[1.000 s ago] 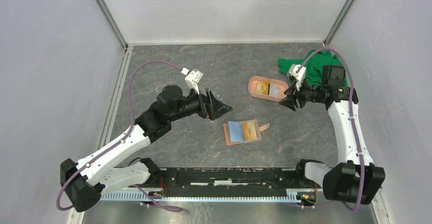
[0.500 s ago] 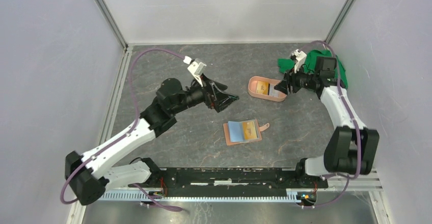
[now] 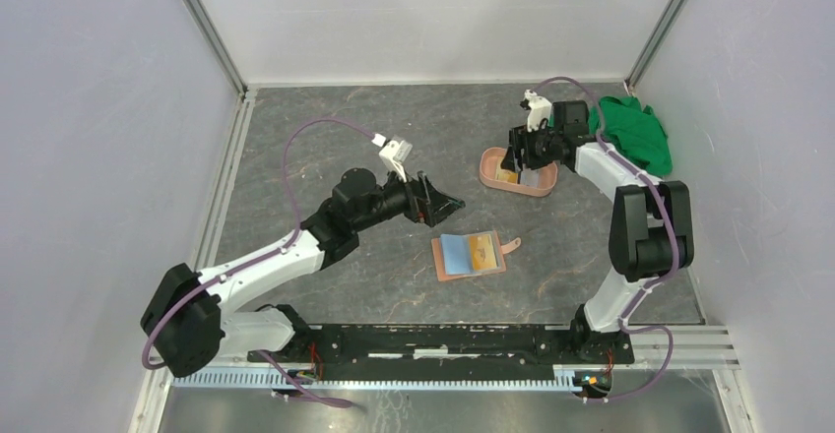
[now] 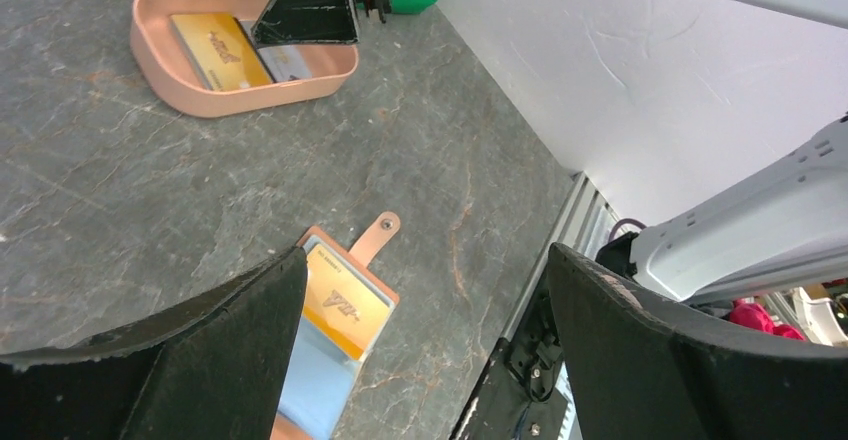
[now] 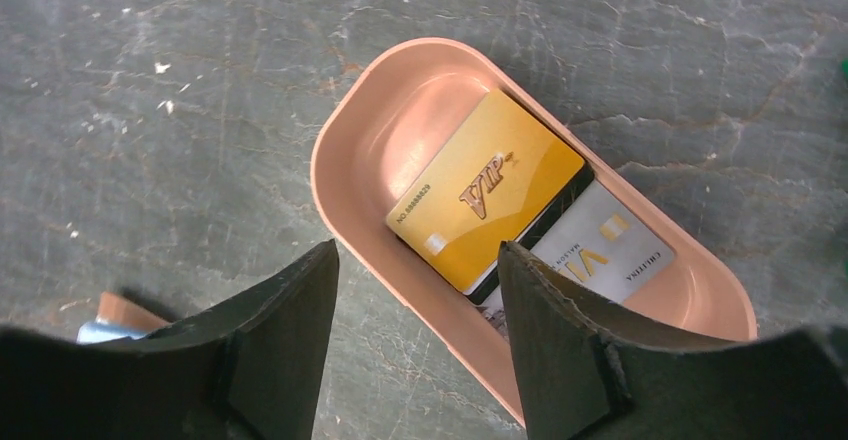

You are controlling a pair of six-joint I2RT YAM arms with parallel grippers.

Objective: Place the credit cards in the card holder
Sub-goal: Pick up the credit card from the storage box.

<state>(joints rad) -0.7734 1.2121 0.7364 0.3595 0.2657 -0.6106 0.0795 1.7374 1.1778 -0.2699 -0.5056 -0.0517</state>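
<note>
The task looks partly done. The card holder lies opened flat on the worktop, near the middle and in front of the two arms, with its snap tab pointing to the right. Two cards already sit on its inner faces: a light blue card on the left half and an orange card on the right half. They appear seated in the pockets, though how deep they go cannot be told.

What is left waits in the pink oval tray, which stands further back and to the right, well apart from the card holder. Three cards are stacked there at a slant. A gold VIP card is on top, and only one edge of the black card beneath it shows. A grey-white card is at the bottom, sticking out toward the far end of the tray. By my reading, these three must still be carried across and slipped in.

The right jaws hang over the tray, parted moderately, with nothing between them. The gold card lies just beyond their tips, and whether they touch the rim cannot be told. The left jaws hover above the worktop just beside the card holder, spread wide and empty
</note>
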